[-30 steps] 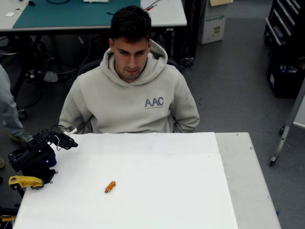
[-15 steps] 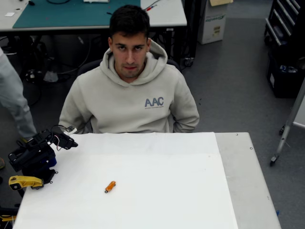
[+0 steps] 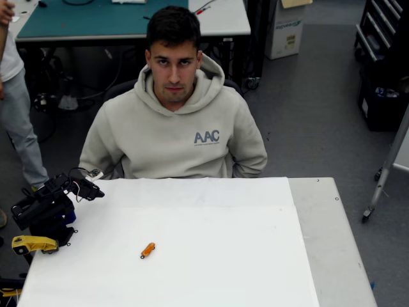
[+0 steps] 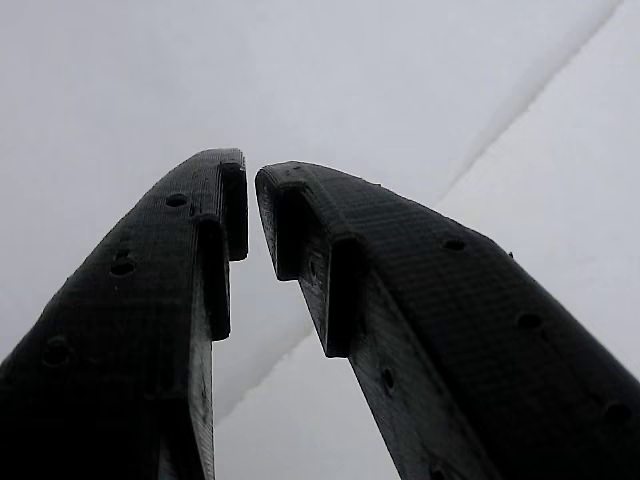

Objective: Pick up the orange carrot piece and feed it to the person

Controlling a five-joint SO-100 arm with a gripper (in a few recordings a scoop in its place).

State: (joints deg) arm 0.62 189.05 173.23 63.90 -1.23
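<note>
In the wrist view the black gripper (image 4: 250, 200) shows its jaws nearly closed, tips barely apart, gripping nothing. The orange carrot piece (image 3: 148, 250), a tiny bright stub, lies lower-left of centre on the white table (image 3: 255, 256), opposite the person (image 3: 176, 121).

Overhead view high above white table (image 3: 192, 256); wrist view close over same surface.

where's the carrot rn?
Overhead view: the carrot lies on the white table, left of centre, right of the folded arm and its gripper, untouched.
</note>
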